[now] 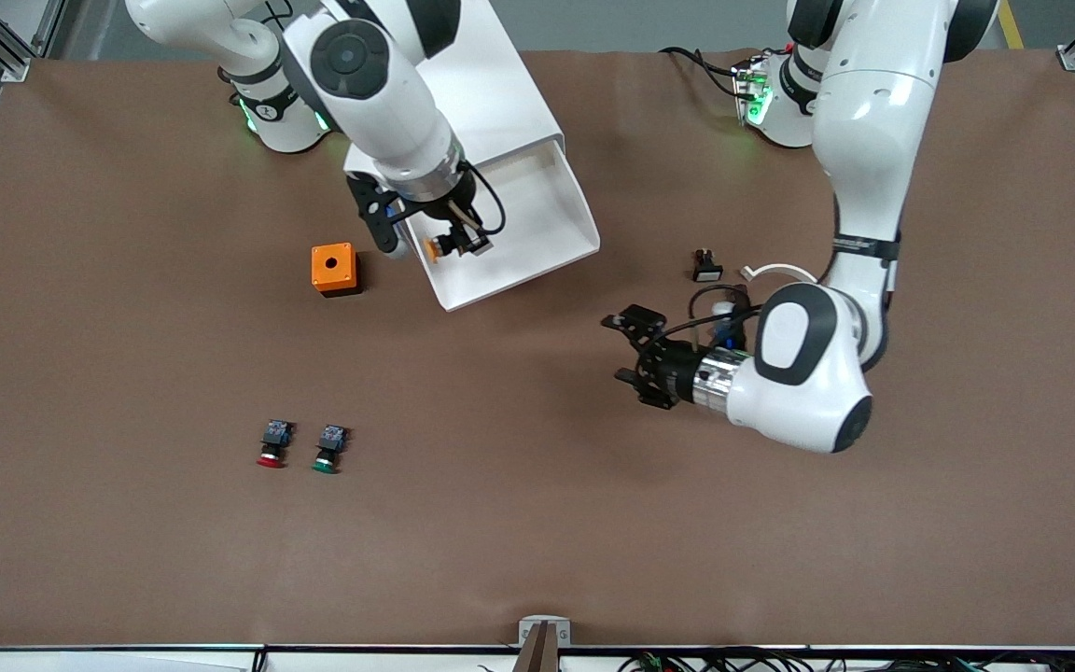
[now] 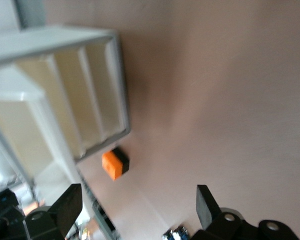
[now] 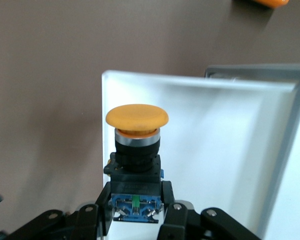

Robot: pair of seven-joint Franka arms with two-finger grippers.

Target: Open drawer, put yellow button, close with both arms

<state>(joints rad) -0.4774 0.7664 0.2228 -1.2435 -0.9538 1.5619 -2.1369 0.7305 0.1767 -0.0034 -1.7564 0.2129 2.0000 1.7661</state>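
Note:
The top drawer (image 1: 537,210) stands pulled out of the white cabinet (image 1: 491,84) and looks empty. My right gripper (image 1: 459,245) is shut on the yellow button (image 1: 438,248) and holds it over the drawer's corner toward the right arm's end. In the right wrist view the fingers (image 3: 172,210) clamp the blue rear block, and the yellow cap (image 3: 136,118) points sideways over the drawer's white floor (image 3: 225,150). My left gripper (image 1: 629,353) is open and empty, well above the bare table near the drawer's front. Its fingers (image 2: 65,206) stand wide apart.
An orange box (image 1: 333,269) sits beside the drawer, toward the right arm's end; it also shows in the left wrist view (image 2: 114,163). A red-capped button (image 1: 272,444) and a green-capped button (image 1: 328,448) lie nearer the front camera. A small black and white part (image 1: 707,266) lies by the left arm.

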